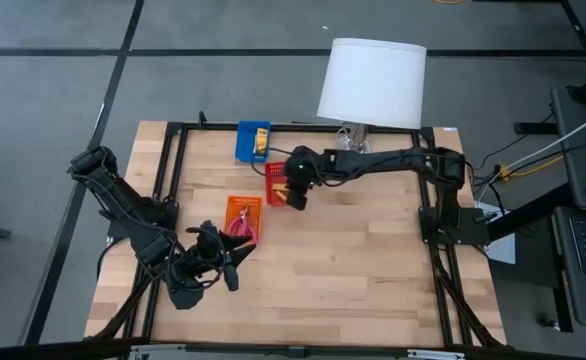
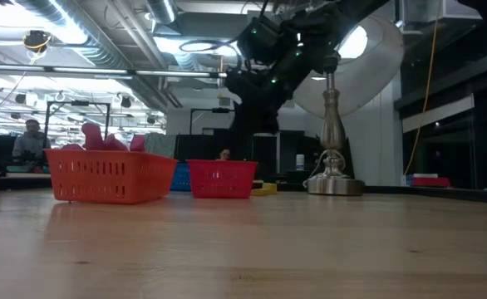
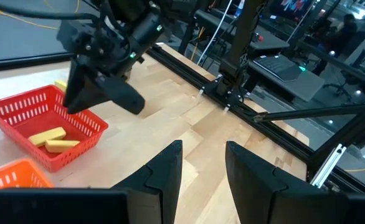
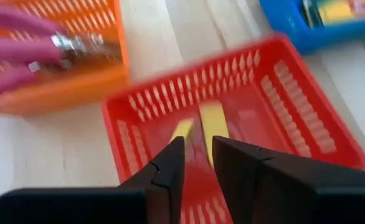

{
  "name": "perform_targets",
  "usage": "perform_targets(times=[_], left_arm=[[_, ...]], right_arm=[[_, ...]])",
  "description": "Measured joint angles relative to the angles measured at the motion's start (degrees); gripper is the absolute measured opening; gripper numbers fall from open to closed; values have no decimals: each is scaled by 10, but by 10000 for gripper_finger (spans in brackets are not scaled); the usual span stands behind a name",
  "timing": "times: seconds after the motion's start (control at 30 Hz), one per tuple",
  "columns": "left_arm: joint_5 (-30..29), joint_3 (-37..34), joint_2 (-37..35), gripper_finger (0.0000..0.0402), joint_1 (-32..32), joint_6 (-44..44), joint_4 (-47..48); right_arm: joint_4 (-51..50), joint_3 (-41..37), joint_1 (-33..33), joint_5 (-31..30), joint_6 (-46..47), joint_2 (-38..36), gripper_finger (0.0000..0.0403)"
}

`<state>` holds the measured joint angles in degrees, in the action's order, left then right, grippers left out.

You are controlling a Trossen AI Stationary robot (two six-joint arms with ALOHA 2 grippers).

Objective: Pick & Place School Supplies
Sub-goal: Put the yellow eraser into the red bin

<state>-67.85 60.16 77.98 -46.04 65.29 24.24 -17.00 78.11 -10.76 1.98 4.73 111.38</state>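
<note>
Two yellow stubs (image 4: 215, 127) lie flat on the floor of the red tray (image 1: 276, 183). My right gripper (image 4: 198, 155) hovers above that tray, slanting down, open by a narrow gap with nothing between its fingers. Pink-handled plier-like tools (image 1: 241, 222) lie in the orange tray (image 1: 243, 215). Yellow packets (image 1: 259, 133) sit in the blue tray (image 1: 252, 142). My left gripper (image 3: 204, 162) waits open and empty over the table's near left part (image 1: 235, 265), pointing toward the right arm.
A lamp with a white shade (image 1: 371, 82) stands on its metal base (image 2: 333, 178) at the table's far edge, right behind the right arm. Bare wooden tabletop (image 1: 353, 270) stretches across the middle and near right.
</note>
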Motion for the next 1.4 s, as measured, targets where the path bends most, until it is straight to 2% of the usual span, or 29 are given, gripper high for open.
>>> perform_targets(times=[0.43,0.57,0.73,1.4], left_arm=[[-1,0,0,118,-5,-15,15],[-1,0,0,118,-9,-16,17],[-2,0,0,118,-12,-16,18],[-3,0,0,118,-12,-15,19]], right_arm=[[-164,0,10,-16,-31,-38,44],[-162,-14,17,-42,-37,-38,27],[-155,-38,16,-26,-32,-37,5],[-98,-52,22,4,-21,-37,5]])
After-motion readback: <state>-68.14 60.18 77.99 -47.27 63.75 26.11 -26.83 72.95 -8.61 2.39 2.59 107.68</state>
